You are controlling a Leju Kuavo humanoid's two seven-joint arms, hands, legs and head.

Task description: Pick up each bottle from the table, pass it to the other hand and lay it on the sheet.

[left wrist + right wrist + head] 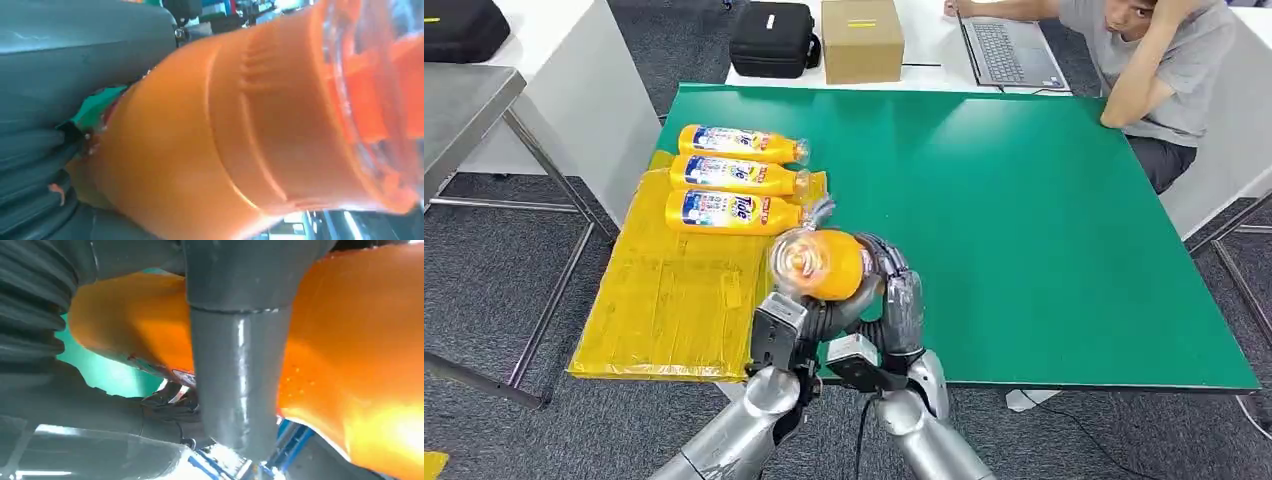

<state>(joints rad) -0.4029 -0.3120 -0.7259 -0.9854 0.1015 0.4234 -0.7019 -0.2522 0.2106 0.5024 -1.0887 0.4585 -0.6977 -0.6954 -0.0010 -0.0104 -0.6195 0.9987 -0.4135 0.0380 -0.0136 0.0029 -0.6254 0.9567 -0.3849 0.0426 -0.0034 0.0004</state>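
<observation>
An orange bottle [824,263] with a clear cap is held in the air over the near edge of the green table [1024,220], its cap end turned toward me. My right hand [894,290] grips its body from the right; in the right wrist view the grey thumb [235,380] lies across the orange bottle [360,355]. My left hand [782,330] reaches up from below left and its dark fingers [842,303] wrap under the bottle. In the left wrist view the bottle [240,135] presses against the hand [45,150]. Three more orange bottles [734,178] lie side by side on the yellow sheet [674,290].
A person [1159,60] sits at the far right corner by a laptop [1009,45]. A cardboard box [862,40] and a black case [772,38] stand behind the table. A grey metal table [464,100] is at the left.
</observation>
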